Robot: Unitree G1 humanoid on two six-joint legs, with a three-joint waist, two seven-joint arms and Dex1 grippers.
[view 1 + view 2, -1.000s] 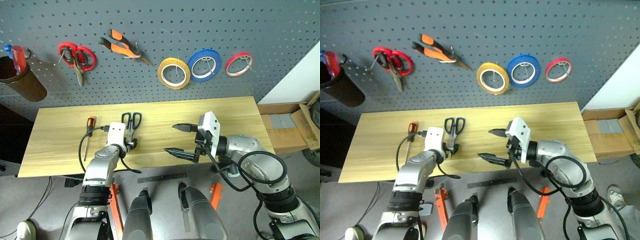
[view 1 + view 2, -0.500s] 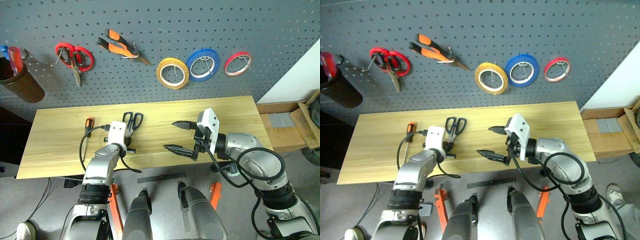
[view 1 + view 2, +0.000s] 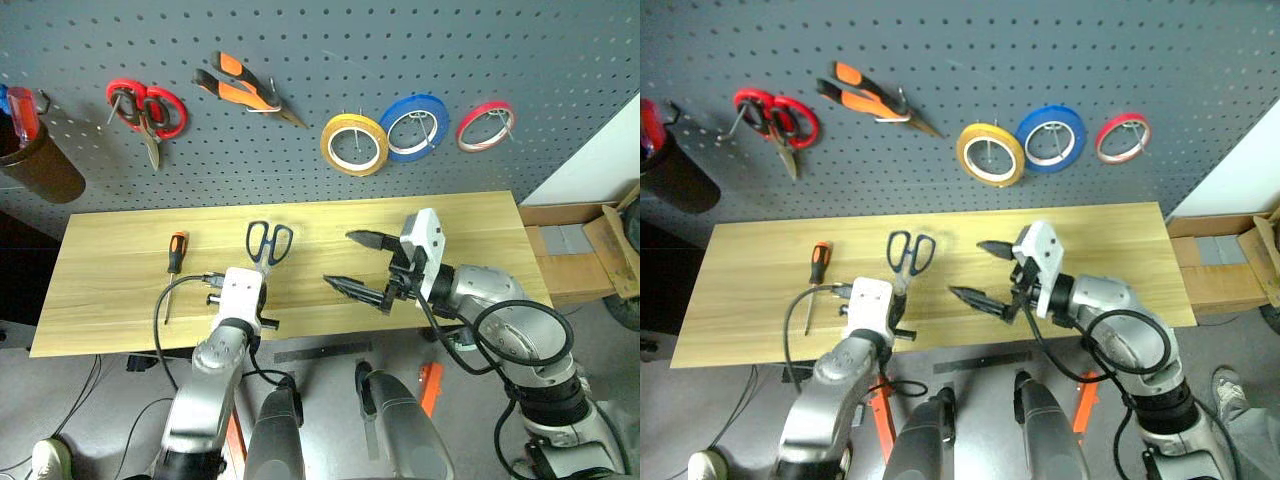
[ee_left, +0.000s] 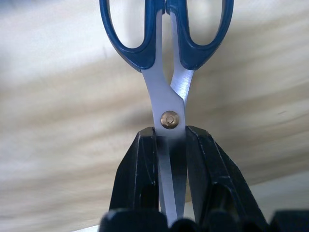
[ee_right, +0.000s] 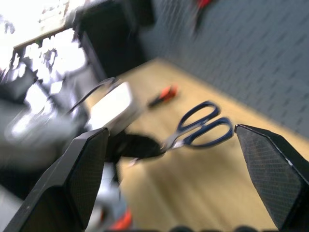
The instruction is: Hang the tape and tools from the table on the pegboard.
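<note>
screwdriver (image 3: 175, 255) flat on table (image 3: 110, 290), not yet hung | left gripper (image 4: 172, 137) pinches dark-blue scissors (image 3: 266, 243) by the blades, leaving handle loops free, likely for a pegboard (image 3: 300, 150) hook | right gripper (image 3: 358, 264) spread wide, empty, facing scissors

grey floor (image 3: 90, 400), white wall (image 3: 590, 150), cardboard box (image 3: 585, 255)

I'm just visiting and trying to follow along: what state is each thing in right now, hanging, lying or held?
Dark-blue scissors: closed, blades gripped by the left gripper.
Right gripper: open, holding nothing.
Screwdriver: lying on the table.
Yellow tape: hanging on the pegboard.
Pliers: hanging.
Red scissors: hanging.
Blue tape: hanging.
Red tape: hanging.
</note>
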